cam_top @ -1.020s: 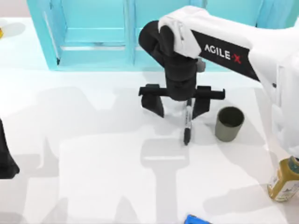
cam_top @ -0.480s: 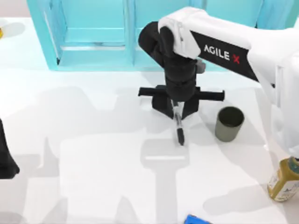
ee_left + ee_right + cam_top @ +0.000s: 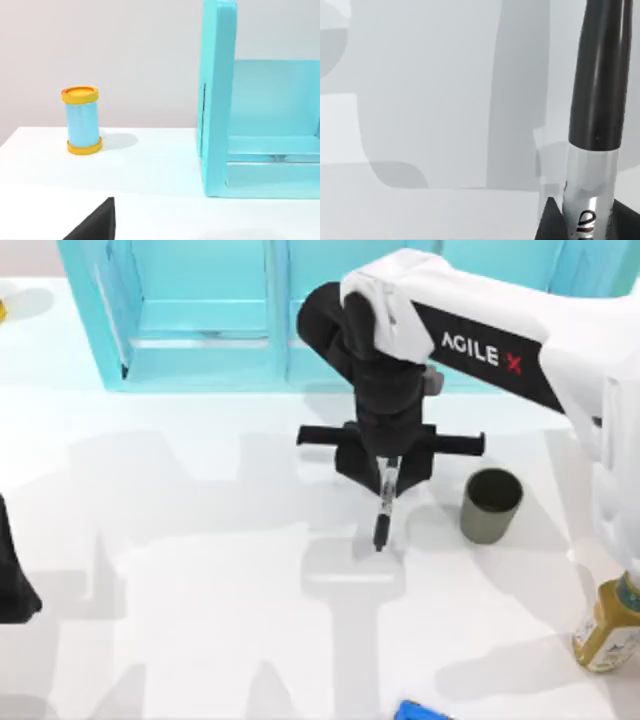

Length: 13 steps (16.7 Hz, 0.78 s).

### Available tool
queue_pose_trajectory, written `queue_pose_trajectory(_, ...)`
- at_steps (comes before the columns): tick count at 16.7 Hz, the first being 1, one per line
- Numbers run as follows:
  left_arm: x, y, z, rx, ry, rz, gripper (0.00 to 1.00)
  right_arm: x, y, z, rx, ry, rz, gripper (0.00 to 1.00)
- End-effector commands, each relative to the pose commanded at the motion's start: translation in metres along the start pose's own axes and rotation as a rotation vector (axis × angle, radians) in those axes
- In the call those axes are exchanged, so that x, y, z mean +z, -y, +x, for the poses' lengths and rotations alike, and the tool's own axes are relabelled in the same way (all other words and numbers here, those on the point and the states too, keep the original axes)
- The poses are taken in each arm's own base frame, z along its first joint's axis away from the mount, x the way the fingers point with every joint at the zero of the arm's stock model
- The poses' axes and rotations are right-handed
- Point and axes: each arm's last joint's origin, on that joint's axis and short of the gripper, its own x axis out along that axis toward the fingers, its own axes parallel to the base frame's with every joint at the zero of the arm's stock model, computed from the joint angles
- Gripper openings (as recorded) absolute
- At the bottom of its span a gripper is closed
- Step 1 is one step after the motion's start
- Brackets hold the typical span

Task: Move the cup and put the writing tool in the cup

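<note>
So the marker is sitting a bit right of centre in the top view, pinched at its upper end by the right gripper, with the black cap end hanging down toward the lower part of the frame. Its long axis runs nearly straight up-and-down in the picture, tilted just a touch. From the right wrist view you can see the label band of the pen wedged between the dark fingers, so I'd call that narrowed down and holding it.

The cup stands upright on the white table, off to the right of the marker and apart from it, mouth open to the top. That's the bit that matters, I reckon: the pen has to travel right and end up above that opening, cap pointing down. The right arm is clearly the nearer one.

The left gripper is parked at the left edge of the frame, can't tell its fingers. A yellow-green bottle stands at lower right.
</note>
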Motion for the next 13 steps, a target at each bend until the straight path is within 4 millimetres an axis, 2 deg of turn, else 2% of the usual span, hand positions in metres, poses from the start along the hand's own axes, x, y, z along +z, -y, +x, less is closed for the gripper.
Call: queue_pose_trajectory(13,0.0,0.0,0.0,0.0,0.0,0.0,1.0,-0.05,0.012,-0.06,0.005,0.004,0.005,0.0)
